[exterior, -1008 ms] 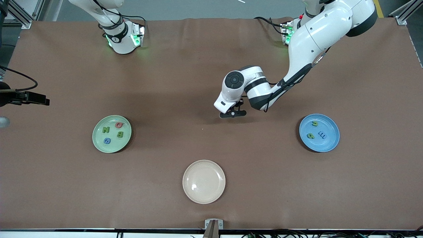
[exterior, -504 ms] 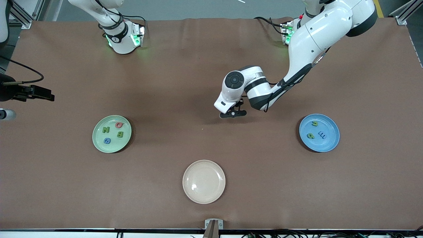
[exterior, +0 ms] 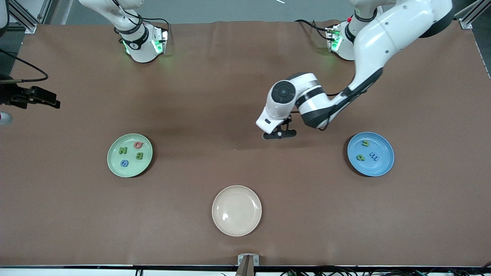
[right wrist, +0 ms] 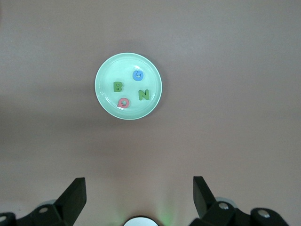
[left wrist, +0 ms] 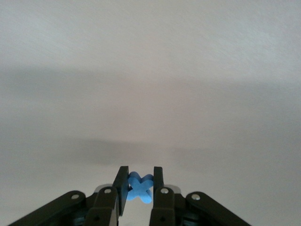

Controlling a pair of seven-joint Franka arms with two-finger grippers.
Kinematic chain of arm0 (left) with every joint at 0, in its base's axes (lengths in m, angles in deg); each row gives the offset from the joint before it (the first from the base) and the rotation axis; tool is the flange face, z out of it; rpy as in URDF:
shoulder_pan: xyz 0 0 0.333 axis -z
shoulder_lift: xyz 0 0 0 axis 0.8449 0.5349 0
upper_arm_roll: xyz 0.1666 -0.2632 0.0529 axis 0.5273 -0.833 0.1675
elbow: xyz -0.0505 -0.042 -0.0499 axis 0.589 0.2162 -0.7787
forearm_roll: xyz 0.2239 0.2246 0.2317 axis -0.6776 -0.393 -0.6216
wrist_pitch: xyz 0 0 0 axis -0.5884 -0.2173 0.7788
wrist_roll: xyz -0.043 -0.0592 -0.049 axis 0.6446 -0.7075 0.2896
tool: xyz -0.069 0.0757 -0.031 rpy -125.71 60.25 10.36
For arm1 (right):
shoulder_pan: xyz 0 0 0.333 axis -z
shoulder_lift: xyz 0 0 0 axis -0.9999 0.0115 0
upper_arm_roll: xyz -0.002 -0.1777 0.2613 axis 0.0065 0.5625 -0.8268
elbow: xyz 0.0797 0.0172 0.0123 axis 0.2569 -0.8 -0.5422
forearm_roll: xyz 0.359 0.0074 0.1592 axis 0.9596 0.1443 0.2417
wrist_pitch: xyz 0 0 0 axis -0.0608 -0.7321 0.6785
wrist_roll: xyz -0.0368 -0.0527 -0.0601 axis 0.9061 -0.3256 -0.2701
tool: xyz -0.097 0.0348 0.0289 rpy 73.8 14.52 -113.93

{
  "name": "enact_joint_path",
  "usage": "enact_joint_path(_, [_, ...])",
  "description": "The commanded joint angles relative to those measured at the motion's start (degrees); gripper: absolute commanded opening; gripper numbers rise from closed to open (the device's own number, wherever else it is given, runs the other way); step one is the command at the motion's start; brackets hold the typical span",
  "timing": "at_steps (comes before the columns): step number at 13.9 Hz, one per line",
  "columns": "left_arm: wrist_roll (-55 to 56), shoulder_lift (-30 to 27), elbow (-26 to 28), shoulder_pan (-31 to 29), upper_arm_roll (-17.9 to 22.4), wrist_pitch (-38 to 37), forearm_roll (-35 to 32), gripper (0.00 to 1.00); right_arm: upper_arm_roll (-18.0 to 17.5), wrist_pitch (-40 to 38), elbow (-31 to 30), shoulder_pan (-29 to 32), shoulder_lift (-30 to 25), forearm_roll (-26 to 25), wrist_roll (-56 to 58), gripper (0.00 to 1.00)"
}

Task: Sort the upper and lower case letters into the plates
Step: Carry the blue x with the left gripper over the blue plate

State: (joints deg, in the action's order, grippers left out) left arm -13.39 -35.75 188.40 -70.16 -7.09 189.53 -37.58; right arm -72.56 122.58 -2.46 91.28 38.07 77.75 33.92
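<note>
My left gripper (left wrist: 139,186) pinches a blue letter x (left wrist: 139,187) between its fingers, over bare table. My right gripper (right wrist: 138,197) waits spread wide, high above the green plate (right wrist: 128,85).

The worktop (exterior: 199,96) is covered in matt brown sheeting, faintly creased. The pale green plate (exterior: 115,168), the sky blue plate (exterior: 383,168) and the cream plate (exterior: 236,226) are seen as smooth, slightly glossy plastic. The blue letter (left wrist: 139,187) looks like matt foam. Glossy white shells are shown on both arms.
</note>
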Motion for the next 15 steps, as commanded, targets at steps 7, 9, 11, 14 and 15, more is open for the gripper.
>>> enact_joint_path(7, [-34.2,-1.2,2.3,-28.5,-14.3,-14.8,-1.9,0.12,0.7,-0.9,-4.2,-1.3,-5.3,0.8,0.3,1.00])
enact_joint_path(9, [-40.4,-1.1,2.6,-32.7,-14.4,-14.8,-4.0,0.11,0.6,-0.4,-5.1,-1.2,-6.0,0.8,0.3,1.00])
enact_joint_path(11, [-48.8,-0.7,2.6,-37.2,-14.4,-14.7,-6.1,0.11,0.6,-0.3,-5.2,-1.2,-5.9,0.8,0.3,1.00])
enact_joint_path(14, [-55.5,-0.4,5.1,-42.2,-13.5,-11.8,-12.6,0.11,0.6,0.2,-5.0,-1.1,-5.9,0.8,0.3,1.00])
enact_joint_path(15, [-55.6,-0.3,6.9,-43.3,-13.1,-9.9,-16.2,0.11,0.6,0.4,-4.9,-1.1,-5.9,0.8,0.3,1.00])
